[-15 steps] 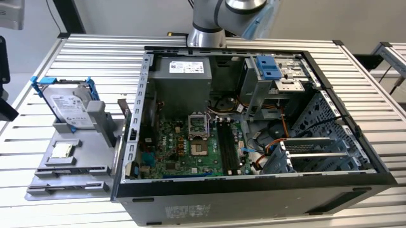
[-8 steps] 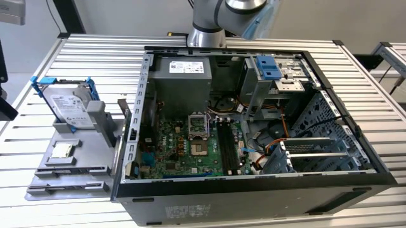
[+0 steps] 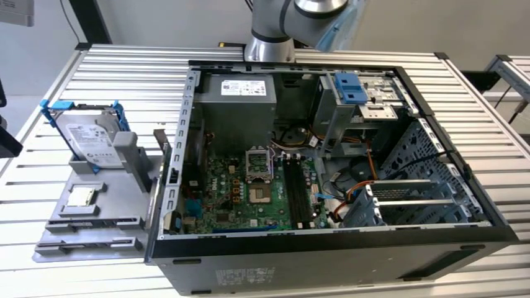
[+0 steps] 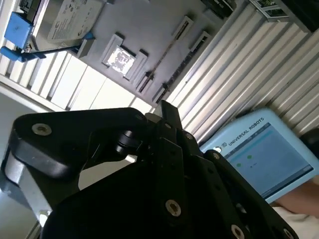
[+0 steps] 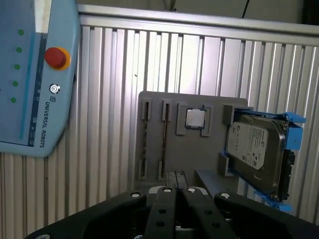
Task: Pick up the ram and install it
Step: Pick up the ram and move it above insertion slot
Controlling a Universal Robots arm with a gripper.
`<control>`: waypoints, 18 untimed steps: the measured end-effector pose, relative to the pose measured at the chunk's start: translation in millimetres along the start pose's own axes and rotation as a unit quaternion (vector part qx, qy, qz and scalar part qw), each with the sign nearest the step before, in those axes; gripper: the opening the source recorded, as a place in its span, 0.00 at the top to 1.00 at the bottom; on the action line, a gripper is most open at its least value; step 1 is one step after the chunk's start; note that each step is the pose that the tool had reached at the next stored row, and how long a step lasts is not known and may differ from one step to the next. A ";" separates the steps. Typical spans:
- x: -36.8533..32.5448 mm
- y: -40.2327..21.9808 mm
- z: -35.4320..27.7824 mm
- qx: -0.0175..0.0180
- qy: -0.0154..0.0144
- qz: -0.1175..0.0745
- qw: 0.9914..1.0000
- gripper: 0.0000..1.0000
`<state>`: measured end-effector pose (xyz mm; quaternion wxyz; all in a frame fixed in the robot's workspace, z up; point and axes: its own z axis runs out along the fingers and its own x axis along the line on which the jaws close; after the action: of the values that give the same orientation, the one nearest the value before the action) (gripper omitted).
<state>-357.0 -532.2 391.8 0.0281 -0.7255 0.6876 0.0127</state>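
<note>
What may be the ram is a thin brownish strip seen edge-on in one of two long holders on a grey tray. Its colour and chips cannot be made out from this angle, so I cannot say for certain that it is the stick. It lies well apart from the gripper, out beyond the fingertips and a little to one side of them, and nothing touches it.

The gripper's two fingers are drawn together, and in both wrist views nothing shows between them. It hangs clear above the tray rather than over the computer.

Just beside the strip's holder, further along the tray, a small square processor chip sits in its own recess. Past that, at the tray's far side from the strip, a hard drive leans in a light-blue bracket.

On the other side of the gripper a pale blue teach pendant with a red button is held by a person above the slatted metal table.

In the exterior view the arm rises behind an open computer case. The green motherboard is exposed inside, and its long black slots run side by side. I cannot tell whether any of them holds a stick.
</note>
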 end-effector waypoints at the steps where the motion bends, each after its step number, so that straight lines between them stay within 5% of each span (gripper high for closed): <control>1: 0.0 0.0 0.0 0.000 0.000 0.000 1.000 1.00; 5: 0.0 0.0 0.0 0.000 0.000 0.000 1.000 1.00; 6: 0.0 0.0 0.0 0.000 0.000 0.000 1.000 0.00; 18: 0.0 0.0 0.4 0.000 0.000 0.000 1.000 0.00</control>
<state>-357.0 -532.1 391.4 0.0281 -0.7255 0.6875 0.0128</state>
